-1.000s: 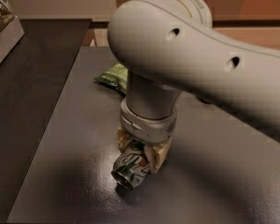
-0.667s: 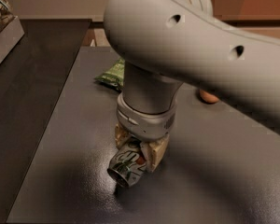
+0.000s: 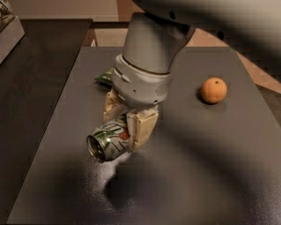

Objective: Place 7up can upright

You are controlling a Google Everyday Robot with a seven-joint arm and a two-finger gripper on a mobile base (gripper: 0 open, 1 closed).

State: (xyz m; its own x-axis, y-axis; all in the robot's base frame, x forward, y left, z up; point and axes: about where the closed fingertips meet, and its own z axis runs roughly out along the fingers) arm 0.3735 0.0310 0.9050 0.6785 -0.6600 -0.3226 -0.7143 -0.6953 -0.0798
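Surface: a dark grey table (image 3: pixel 201 172) took up most of what I could see, with a darker counter (image 3: pixel 28 102) running along its left side.
Far left of the hand: a pale box (image 3: pixel 4 43) sat at the back of that counter, well apart from the gripper. I could not make out what was in it.
Just behind the hand, to its left: a green chip bag (image 3: pixel 103 77) lay on the table, mostly hidden by the wrist.
Hand: the gripper (image 3: pixel 123 131) hung over the left-middle of the table, pointing down from the thick grey arm (image 3: pixel 150 50). Its tan fingers (image 3: pixel 141 125) were pressed against the sides of the can.
Task's thing: the 7up can (image 3: pixel 108 140) was clamped between those fingers. It lay nearly on its side, not upright, with its shiny top turned to the lower left.
Under the hand: a dark shadow lay on the table.
Right of the hand: an orange (image 3: pixel 213 90) rested on the table, well apart and a little further back.
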